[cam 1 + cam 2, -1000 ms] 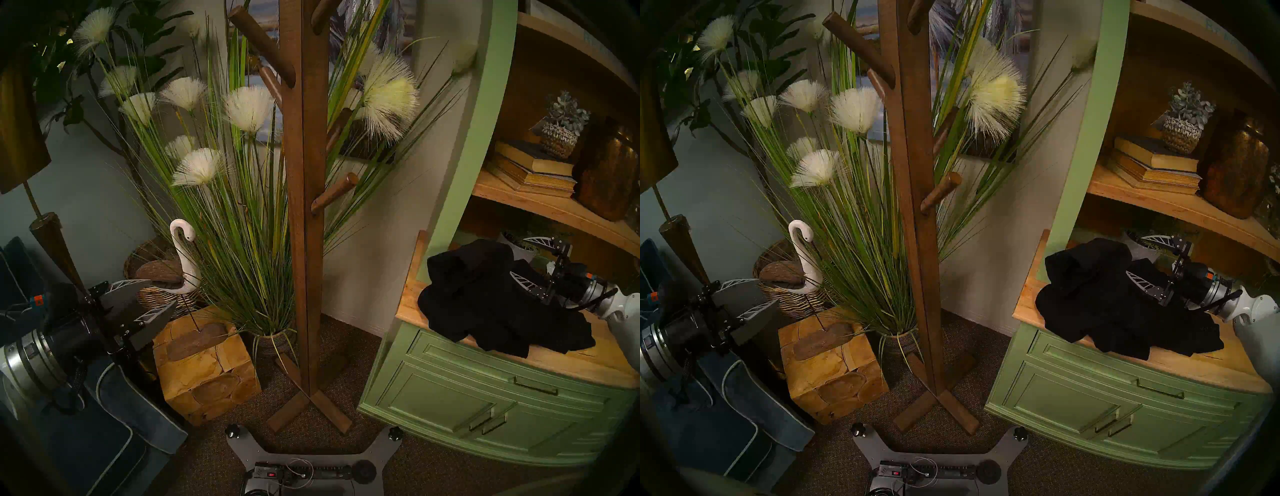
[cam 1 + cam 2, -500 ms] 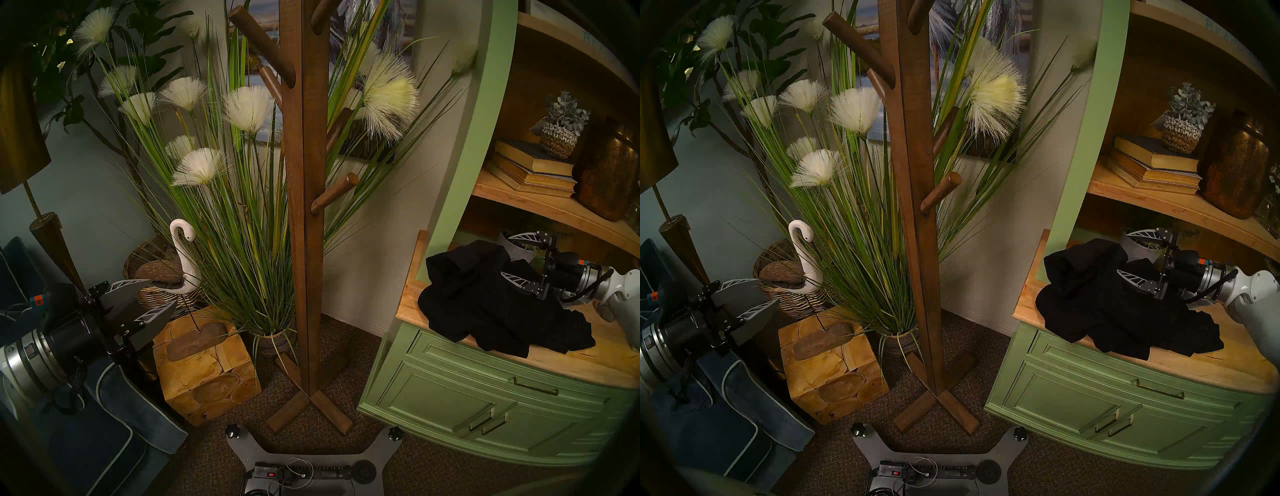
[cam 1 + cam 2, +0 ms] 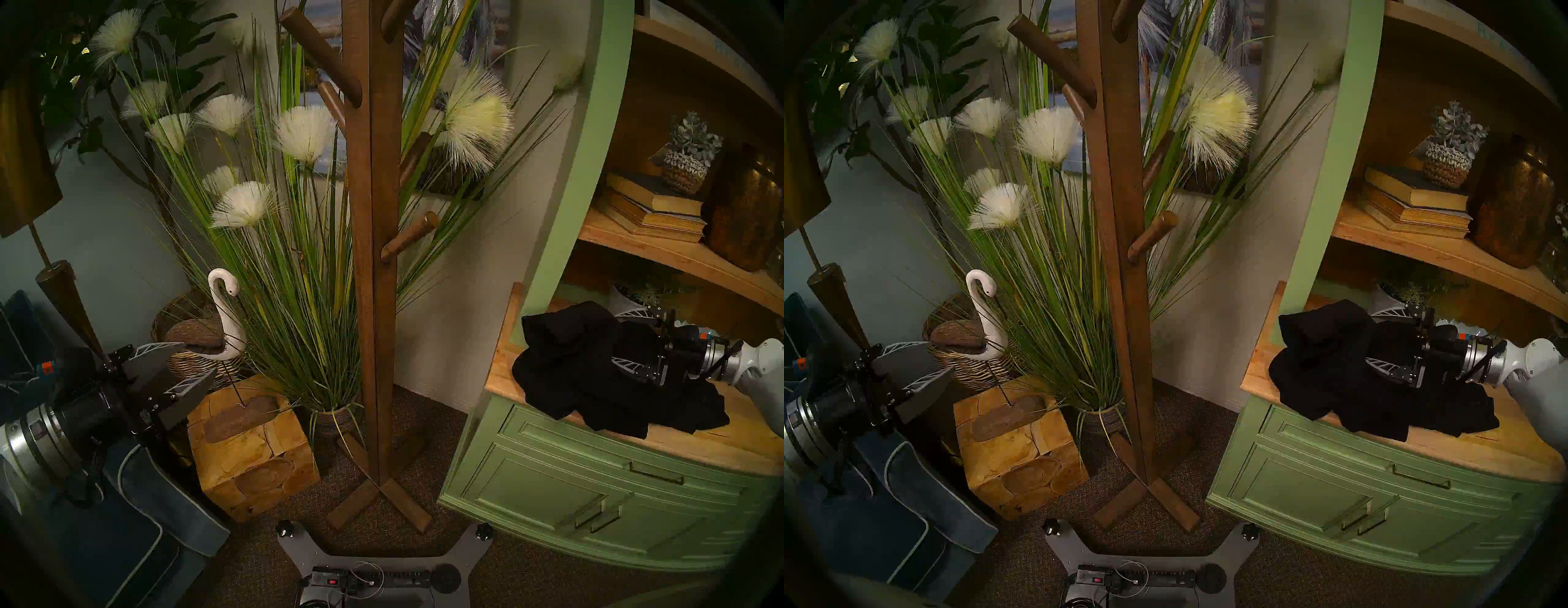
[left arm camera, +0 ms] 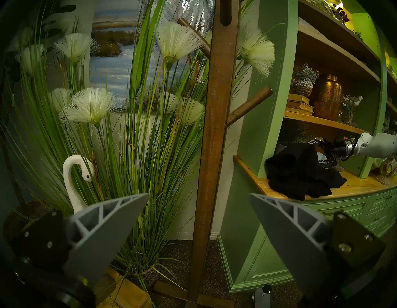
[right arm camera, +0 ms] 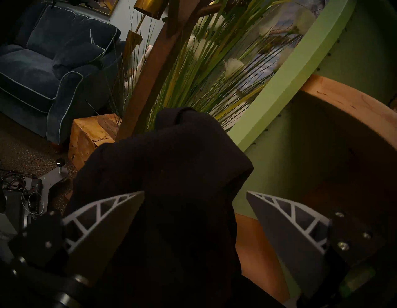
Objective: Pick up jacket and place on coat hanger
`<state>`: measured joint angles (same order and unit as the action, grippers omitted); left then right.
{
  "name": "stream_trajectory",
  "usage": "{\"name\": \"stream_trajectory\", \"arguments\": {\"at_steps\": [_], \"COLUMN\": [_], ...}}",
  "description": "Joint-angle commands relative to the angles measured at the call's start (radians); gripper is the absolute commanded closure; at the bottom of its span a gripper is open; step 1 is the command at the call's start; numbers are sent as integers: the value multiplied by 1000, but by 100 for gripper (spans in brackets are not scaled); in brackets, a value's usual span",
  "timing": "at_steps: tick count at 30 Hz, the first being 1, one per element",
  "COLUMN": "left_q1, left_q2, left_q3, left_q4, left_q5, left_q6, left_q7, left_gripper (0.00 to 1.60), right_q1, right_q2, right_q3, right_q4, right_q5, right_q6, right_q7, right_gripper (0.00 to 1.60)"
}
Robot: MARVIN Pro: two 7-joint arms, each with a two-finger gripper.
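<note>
Both fingertips of right pincer visible around jacket folds

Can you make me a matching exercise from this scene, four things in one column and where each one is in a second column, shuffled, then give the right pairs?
Column one:
1. jacket
2. coat hanger
3. white swan figure
4. stack of books

Column two:
A. on the upper shelf of the green cabinet, under a small woven pot
B. standing on the carpet on an X-shaped foot
C. crumpled on the cabinet's wooden counter, between the open right gripper's fingers
D. on a wooden block, ahead of the open left gripper

Pairs: 1-C, 2-B, 3-D, 4-A
</note>
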<state>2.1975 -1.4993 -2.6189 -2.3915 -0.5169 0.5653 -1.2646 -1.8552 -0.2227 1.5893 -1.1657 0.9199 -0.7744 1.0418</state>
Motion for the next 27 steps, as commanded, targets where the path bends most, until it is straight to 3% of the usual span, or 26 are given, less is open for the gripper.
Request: {"name": "stream_trajectory", "arguments": {"at_steps": [1,20,21,24,26,27], "left_q1": [-4,-4,-4,-4,-4,-4], "left_q2": [1,1,1,1,1,1], "left_q3": [1,1,1,0,0,0], "left_q4": [-13,-14,-14,-14,-14,-14], "left_q5": [-10,-11,-11,-12,-12,-12], "left_q6": [0,1,1,1,1,1], "left_q7": [-8,-9,-9,-9,-10,-10], "left_gripper": [0,0,0,0,0,0], "right_q1": [110,284,261,314,319,319], "right_q2": [-74,-196,-195,-223,-230,-230], "right_q3": [-13,-128,-117,-156,-167,-167], "right_q4": [9,93,83,107,111,111], "right_q5": [13,-26,-23,-36,-39,-39], "right_q6": [-39,-85,-95,-114,-128,-128], "right_q7": [-32,9,5,23,22,22], "right_gripper": [0,0,0,0,82,82]}}
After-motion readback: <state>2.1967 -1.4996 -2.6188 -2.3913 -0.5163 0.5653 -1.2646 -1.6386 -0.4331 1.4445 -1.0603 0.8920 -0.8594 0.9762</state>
